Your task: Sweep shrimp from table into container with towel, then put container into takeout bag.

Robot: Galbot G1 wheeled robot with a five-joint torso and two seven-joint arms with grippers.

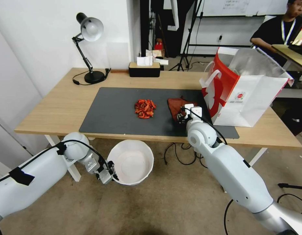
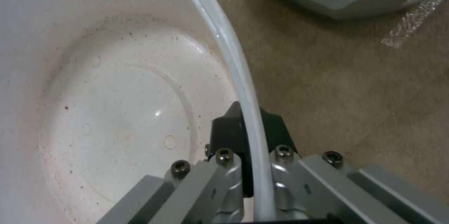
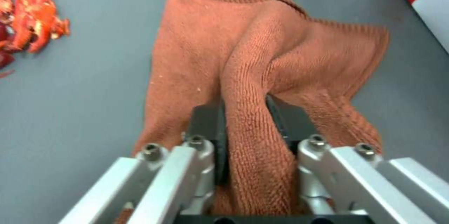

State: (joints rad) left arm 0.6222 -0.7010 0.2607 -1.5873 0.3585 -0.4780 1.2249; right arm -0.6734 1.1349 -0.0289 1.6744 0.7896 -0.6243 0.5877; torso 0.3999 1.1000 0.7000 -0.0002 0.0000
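Left gripper (image 1: 109,172), jaws closed on the rim of the container (image 1: 131,162): one pad inside the wall, one outside, rim between them. Container held below the table's (image 1: 59,104) near edge, over the floor, just in front of the dark mat (image 1: 115,114). Inside of container bare white, faint specks.

Shrimp (image 1: 145,108): one tight heap on the mat, near its middle, beyond the container.

Towel (image 1: 176,107): bunched on the mat just right of the shrimp, apart from them. Right gripper (image 1: 181,118), jaws nearly shut on a raised fold of the towel; fold runs up between the pads, rest of the cloth spreads on the mat beyond them.

Takeout bag (image 1: 245,94): upright at the mat's right end, mouth open, foil lining visible. Small round red logo on its white face, lettering under it too small to read.
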